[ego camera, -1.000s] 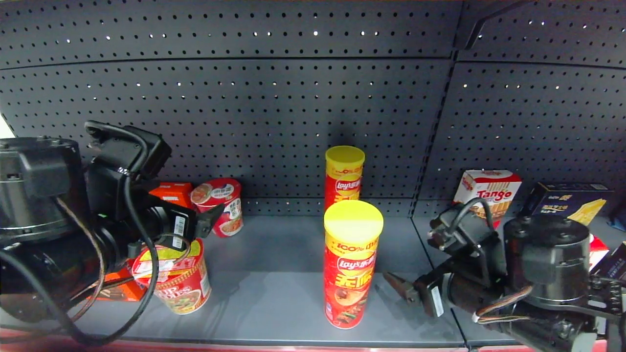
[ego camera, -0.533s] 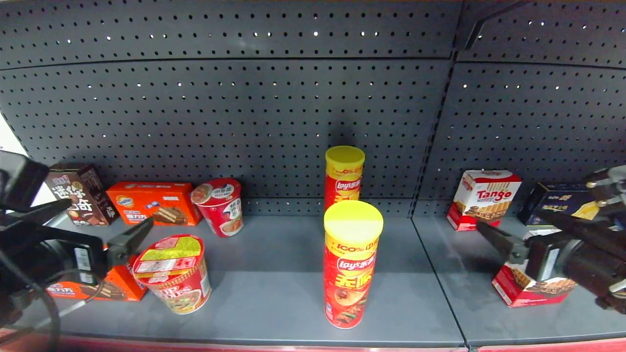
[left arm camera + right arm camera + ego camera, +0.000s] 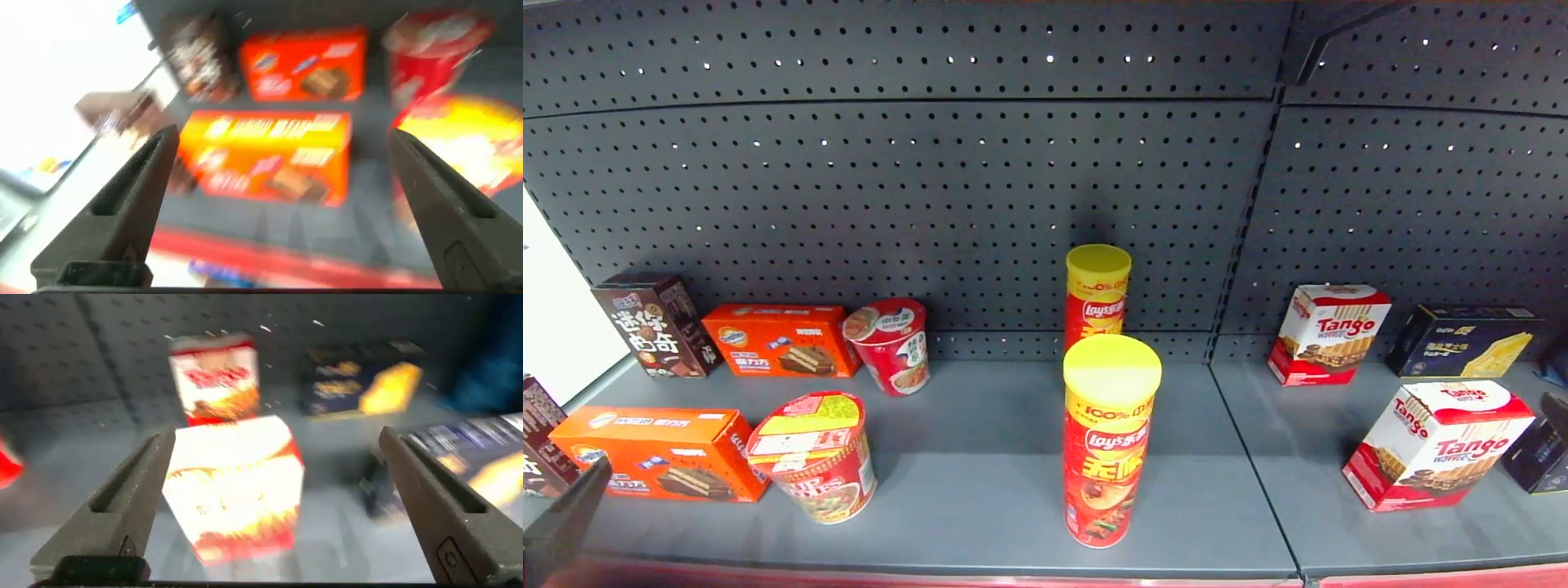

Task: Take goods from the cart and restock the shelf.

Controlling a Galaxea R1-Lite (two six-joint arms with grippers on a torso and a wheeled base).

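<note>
Dark grey perforated metal shelf (image 3: pixel 980 482) is being occupied by goods. Tall red chip can with yellow lid (image 3: pixel 1109 441) is being kept upright mid-shelf, second such can (image 3: pixel 1097 294) behind it. Orange flat carton (image 3: pixel 658 453) is being faced by left gripper (image 3: pixel 283 137), fingers spread wide, empty. Red-white wafer box (image 3: pixel 233 490) is being faced by right gripper (image 3: pixel 278 437), fingers likewise apart, nothing gripped.

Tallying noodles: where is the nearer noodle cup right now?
In the head view, the nearer noodle cup stands at the front left of the shelf, just right of the front orange cake box and left of the front chip can.
</note>
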